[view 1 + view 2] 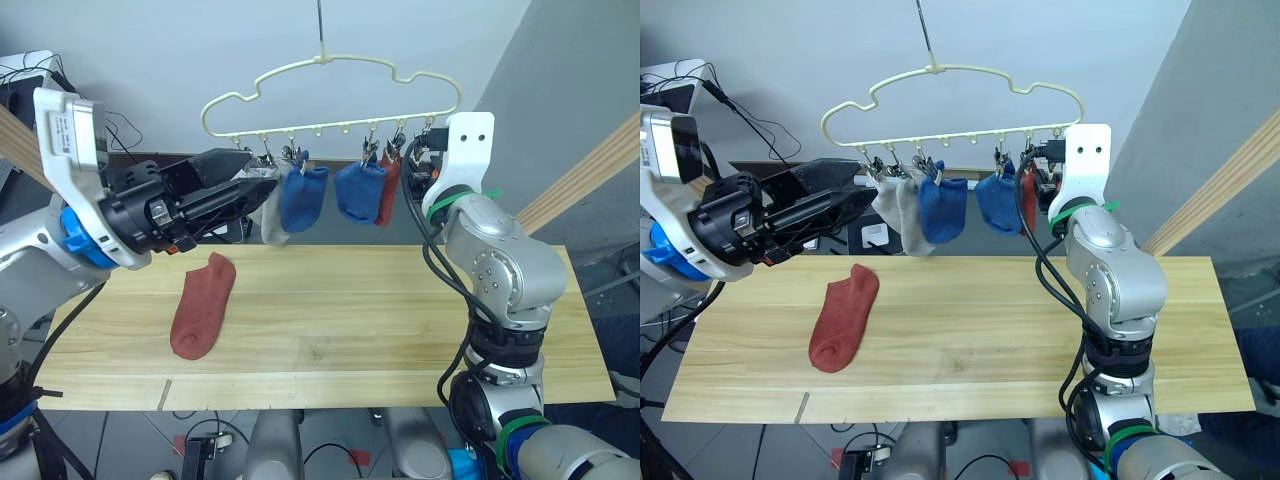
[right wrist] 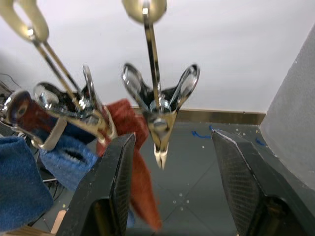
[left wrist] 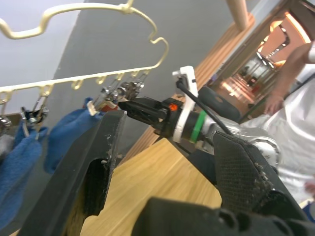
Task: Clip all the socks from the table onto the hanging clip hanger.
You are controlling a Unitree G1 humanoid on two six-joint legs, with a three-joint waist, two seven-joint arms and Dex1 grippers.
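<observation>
- One rust-red sock is lying on the worktop, below the open left pincer.
- Right pincer, open, is straddling an empty silver clip on the clip hanger.

No lettering, label or number can be read on anything here.

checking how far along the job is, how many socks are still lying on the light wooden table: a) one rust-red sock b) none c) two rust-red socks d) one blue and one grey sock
a: a single rust-red knit ankle sock lies flat on the light yellowish wood plank table, while the grey, blue and other rust-red socks already hang from the silver clips of the pale yellow cloud-shaped clip hanger.
</observation>
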